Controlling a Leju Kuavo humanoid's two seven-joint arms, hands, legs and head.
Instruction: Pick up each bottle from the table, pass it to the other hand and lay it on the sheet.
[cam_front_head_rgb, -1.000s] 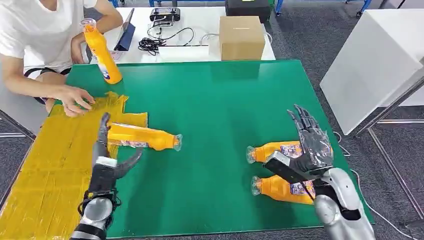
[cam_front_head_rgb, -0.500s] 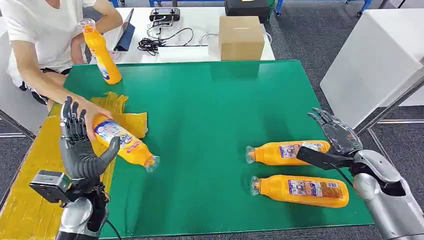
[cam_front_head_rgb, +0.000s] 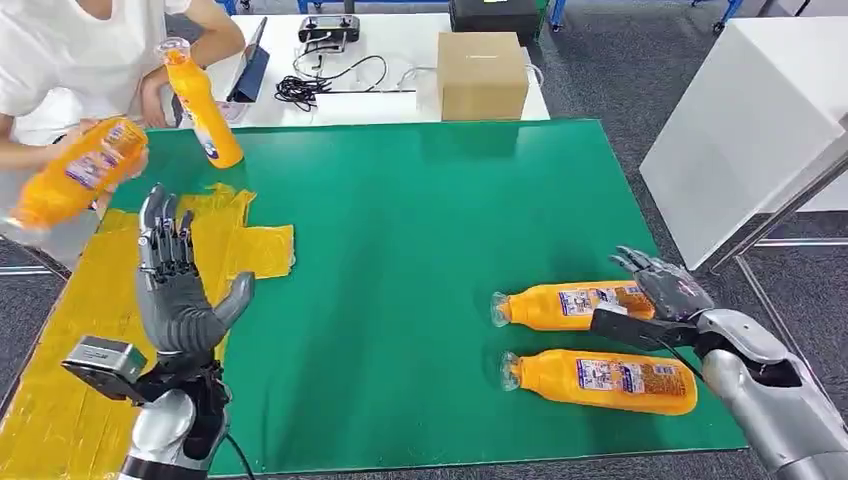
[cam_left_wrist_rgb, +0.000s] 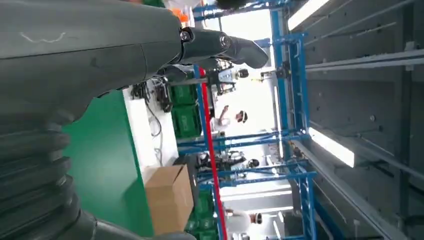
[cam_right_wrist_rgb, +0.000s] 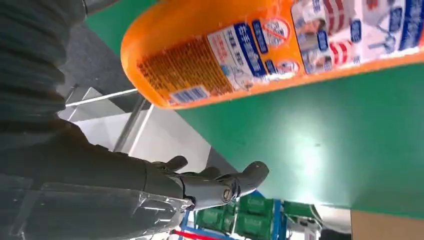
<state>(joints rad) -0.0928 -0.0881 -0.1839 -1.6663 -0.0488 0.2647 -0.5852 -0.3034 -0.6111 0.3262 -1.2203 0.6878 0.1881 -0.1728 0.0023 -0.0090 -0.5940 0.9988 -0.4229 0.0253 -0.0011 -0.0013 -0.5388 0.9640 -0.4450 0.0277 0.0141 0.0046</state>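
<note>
Left hand (cam_front_head_rgb: 178, 290) raised above yellow sheet (cam_front_head_rgb: 60, 390), fingers spread, holding nothing. Right hand (cam_front_head_rgb: 665, 295) open (thumb out), just beside two bottles (cam_front_head_rgb: 575, 305) lying on green counter (cam_front_head_rgb: 420, 220). Person's hand (cam_front_head_rgb: 120, 150) holds another bottle (cam_front_head_rgb: 70, 175) aloft.

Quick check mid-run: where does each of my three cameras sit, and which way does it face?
Head view: high on the body, facing down at the green table; left hand raised open, right hand by two lying bottles.
Left wrist view: behind the left hand, facing the hall.
Right wrist view: behind the right hand, beside a bottle.
Shared: table, cardboard box.
</note>
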